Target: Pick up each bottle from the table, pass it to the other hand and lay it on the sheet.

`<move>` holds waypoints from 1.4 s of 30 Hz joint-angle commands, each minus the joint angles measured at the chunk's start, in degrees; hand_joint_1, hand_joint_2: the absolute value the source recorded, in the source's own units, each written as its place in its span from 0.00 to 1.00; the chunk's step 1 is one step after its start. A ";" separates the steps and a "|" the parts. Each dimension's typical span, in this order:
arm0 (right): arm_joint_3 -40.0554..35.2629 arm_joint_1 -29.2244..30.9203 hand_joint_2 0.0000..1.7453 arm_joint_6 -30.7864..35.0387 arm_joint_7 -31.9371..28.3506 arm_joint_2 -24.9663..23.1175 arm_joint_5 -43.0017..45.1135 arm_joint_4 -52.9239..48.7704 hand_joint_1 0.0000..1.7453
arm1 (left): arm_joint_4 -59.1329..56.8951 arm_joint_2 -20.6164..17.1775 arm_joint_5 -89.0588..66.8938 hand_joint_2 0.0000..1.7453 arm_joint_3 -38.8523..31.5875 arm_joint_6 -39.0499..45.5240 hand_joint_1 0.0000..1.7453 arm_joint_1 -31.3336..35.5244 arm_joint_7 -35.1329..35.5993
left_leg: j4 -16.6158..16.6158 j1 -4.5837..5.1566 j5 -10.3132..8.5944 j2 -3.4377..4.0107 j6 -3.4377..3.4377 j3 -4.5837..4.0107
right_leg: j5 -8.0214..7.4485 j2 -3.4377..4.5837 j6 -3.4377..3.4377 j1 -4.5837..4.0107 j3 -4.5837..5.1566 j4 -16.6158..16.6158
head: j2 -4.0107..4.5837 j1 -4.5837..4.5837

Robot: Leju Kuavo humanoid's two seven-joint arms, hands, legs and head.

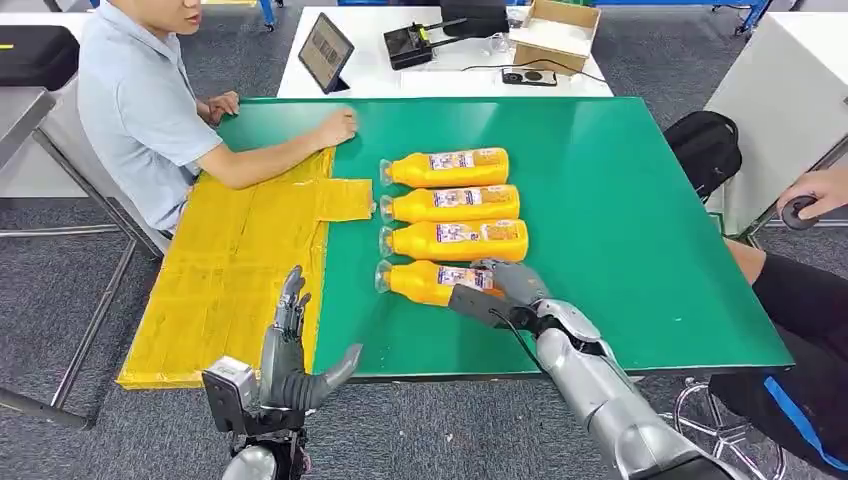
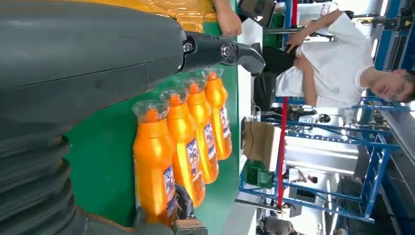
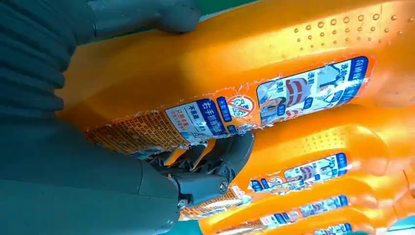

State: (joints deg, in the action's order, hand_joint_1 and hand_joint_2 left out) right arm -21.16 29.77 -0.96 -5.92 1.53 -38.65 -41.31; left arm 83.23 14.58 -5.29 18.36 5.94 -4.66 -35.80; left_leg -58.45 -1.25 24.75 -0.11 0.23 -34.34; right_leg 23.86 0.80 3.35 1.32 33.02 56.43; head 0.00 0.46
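Note:
Four orange bottles lie side by side on the green table [image 1: 620, 220], caps toward the yellow sheet [image 1: 240, 270]. My right hand [image 1: 500, 288] grips the base end of the nearest bottle [image 1: 425, 282], which still rests on the table. In the right wrist view its fingers [image 3: 210, 166] curl between that bottle [image 3: 235, 63] and the second one [image 3: 318, 152], with the thumb on the other side. My left hand [image 1: 292, 360] is raised and open at the table's front edge, beside the sheet. The left wrist view looks past that hand [image 2: 98, 63] at the row of bottles [image 2: 186, 142].
A person sits at the left with a forearm [image 1: 290, 150] lying on the table by the sheet's far corner. Another person [image 1: 810, 300] sits at the right. Behind stands a white table with a tablet [image 1: 325, 52] and a cardboard box [image 1: 555, 35]. A black bag [image 1: 705, 150] lies beside the table.

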 commanded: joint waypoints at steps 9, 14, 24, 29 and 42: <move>3.38 -11.96 1.00 2.89 -8.68 -1.31 11.54 -8.83 1.00 | -0.61 0.50 5.05 1.00 -2.46 2.64 0.00 0.70 -2.46 | 0.18 -0.07 -0.01 -0.29 -0.11 0.17 | 0.05 -0.37 -0.16 -0.12 0.21 -0.25 | 0.00 0.02; 7.12 -15.68 1.00 7.31 -10.35 -3.94 14.86 -18.90 1.00 | -0.41 2.31 10.12 1.00 -6.91 12.90 0.00 1.36 -3.51 | 0.09 -0.04 0.10 -0.09 -0.09 0.10 | 0.11 -0.17 -0.15 -0.09 -0.18 -0.07 | 0.00 -0.02; 9.83 -17.63 1.00 11.06 -13.32 -5.63 17.50 -24.01 1.00 | -3.63 0.19 16.42 1.00 -5.47 10.74 0.00 0.22 1.75 | 0.08 0.03 0.04 -0.08 -0.18 -0.54 | 0.16 -0.10 -0.04 0.00 0.28 -0.04 | 0.00 0.00; 8.31 -18.87 1.00 9.39 -16.77 -6.86 19.02 -27.22 0.97 | -5.70 -4.06 9.78 1.00 3.48 1.17 0.00 -0.52 2.08 | 0.13 0.05 0.05 -0.11 -0.15 -0.66 | 0.18 -0.14 -0.09 0.01 0.41 -0.07 | 0.00 -0.02; 0.38 -20.54 1.00 5.24 -19.53 -11.41 22.48 -31.67 0.96 | -4.12 -1.37 10.53 1.00 3.61 -7.28 0.00 1.40 0.62 | 0.02 0.04 0.00 -0.13 -0.14 -1.07 | 0.13 -0.14 0.02 0.02 0.84 0.02 | 0.00 -0.02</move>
State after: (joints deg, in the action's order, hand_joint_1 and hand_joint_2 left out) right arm -16.57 9.03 4.83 -24.04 -7.72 -17.31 -71.34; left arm 81.31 13.40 4.37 22.80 -1.62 -6.12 -35.89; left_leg -58.45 -1.23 24.74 -0.25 0.13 -35.49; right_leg 23.97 0.70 3.48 1.36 33.93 56.46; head 0.00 0.44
